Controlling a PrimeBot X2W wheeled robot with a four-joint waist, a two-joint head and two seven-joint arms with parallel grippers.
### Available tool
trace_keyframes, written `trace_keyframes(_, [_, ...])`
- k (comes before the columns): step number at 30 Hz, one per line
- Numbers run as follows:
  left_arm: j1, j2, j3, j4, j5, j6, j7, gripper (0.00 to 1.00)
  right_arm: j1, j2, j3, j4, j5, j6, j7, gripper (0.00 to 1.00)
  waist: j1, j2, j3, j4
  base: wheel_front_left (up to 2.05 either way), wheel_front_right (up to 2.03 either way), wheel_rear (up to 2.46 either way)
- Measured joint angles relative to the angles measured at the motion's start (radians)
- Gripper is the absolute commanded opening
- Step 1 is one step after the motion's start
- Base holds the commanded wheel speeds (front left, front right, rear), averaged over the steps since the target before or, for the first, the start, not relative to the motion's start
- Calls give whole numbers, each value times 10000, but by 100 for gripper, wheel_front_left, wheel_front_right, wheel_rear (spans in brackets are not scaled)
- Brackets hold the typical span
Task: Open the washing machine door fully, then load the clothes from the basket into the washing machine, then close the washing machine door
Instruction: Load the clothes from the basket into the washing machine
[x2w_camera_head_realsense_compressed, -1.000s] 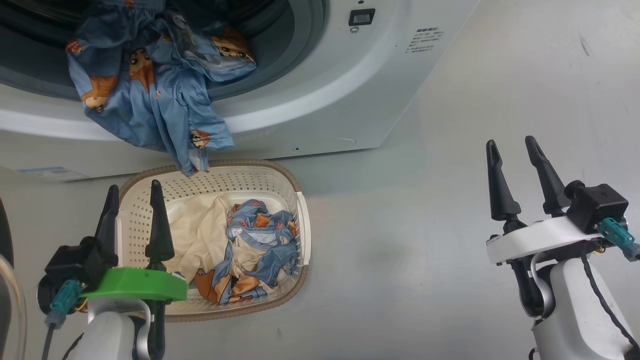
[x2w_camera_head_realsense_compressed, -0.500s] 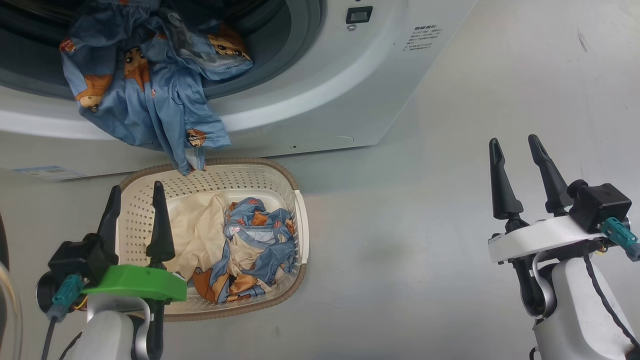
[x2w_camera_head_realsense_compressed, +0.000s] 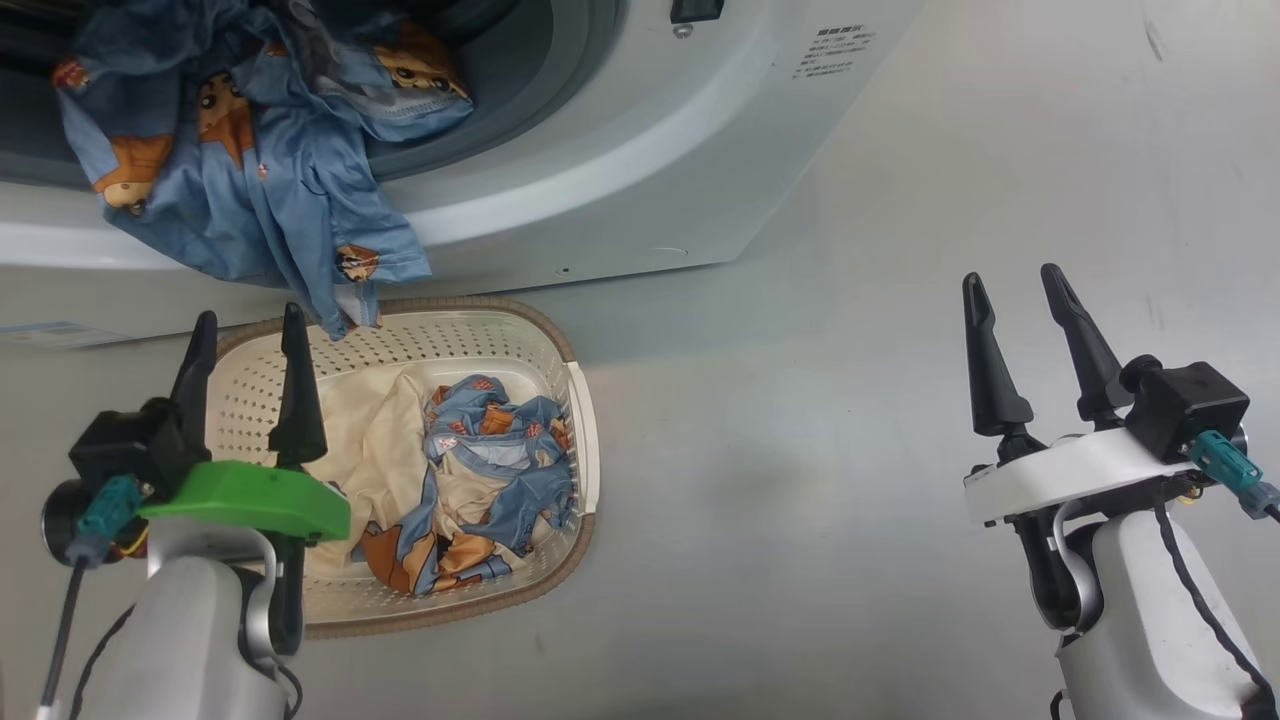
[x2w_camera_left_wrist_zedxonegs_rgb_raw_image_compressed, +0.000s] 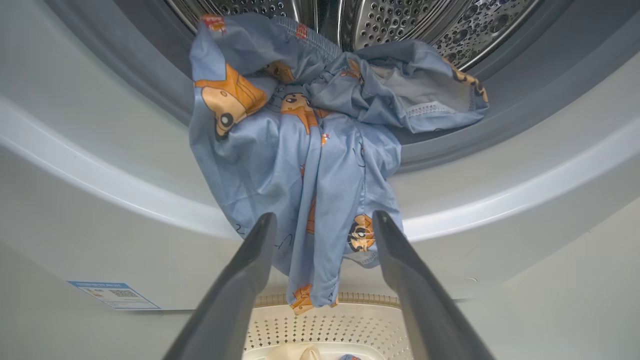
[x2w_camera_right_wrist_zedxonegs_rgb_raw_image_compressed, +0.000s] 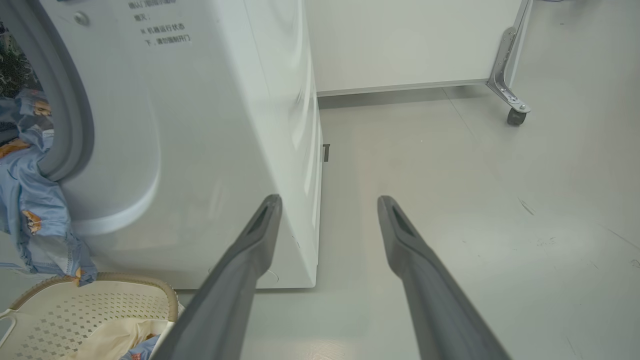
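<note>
One blue garment (x2w_camera_head_realsense_compressed: 250, 190) hangs half out of the washer (x2w_camera_head_realsense_compressed: 620, 170), draped over the grey gasket (x2w_camera_left_wrist_zedxonegs_rgb_raw_image_compressed: 525, 100) with its tail dangling to the rim of the basket (x2w_camera_head_realsense_compressed: 585, 440). Most of its weight seems to lie outside the drum (x2w_camera_left_wrist_zedxonegs_rgb_raw_image_compressed: 400, 20), so I judge it could slide back down, or get pinched in the seal if you shut the door on it. Both tools are released and carry nothing. Your left tool (x2w_camera_head_realsense_compressed: 250, 315) hovers over the basket's left side, facing that hanging cloth, and your right tool (x2w_camera_head_realsense_compressed: 1010, 276) stands well apart over bare floor. More clothes (x2w_camera_head_realsense_compressed: 480, 470), blue print and cream, lie in the basket just in front of the washer. Reaching past the dangling tail may snag it and drag it out. Off to the right, a wheeled leg (x2w_camera_right_wrist_zedxonegs_rgb_raw_image_compressed: 515, 112) stands well clear.
</note>
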Motion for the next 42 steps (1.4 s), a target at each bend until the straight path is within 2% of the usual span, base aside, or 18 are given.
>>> trace_keyframes(16, [-1336, 21, 362, 1450, -123, -8, 157, 100, -432, 21, 318, -17, 6, 0, 0, 100, 0, 0, 433, -471, 0, 0, 0])
trace_keyframes(27, [-2152, 316, 598, 2429, -123, -13, 151, 100, -441, 59, 353, -6, 36, 0, 0, 100, 0, 0, 683, -937, 0, 0, 0])
trace_keyframes(42, [-3085, 316, 725, 3521, -299, -23, -82, 100, -440, 73, 364, -23, 50, 0, 0, 100, 0, 0, 895, -1119, 0, 0, 0])
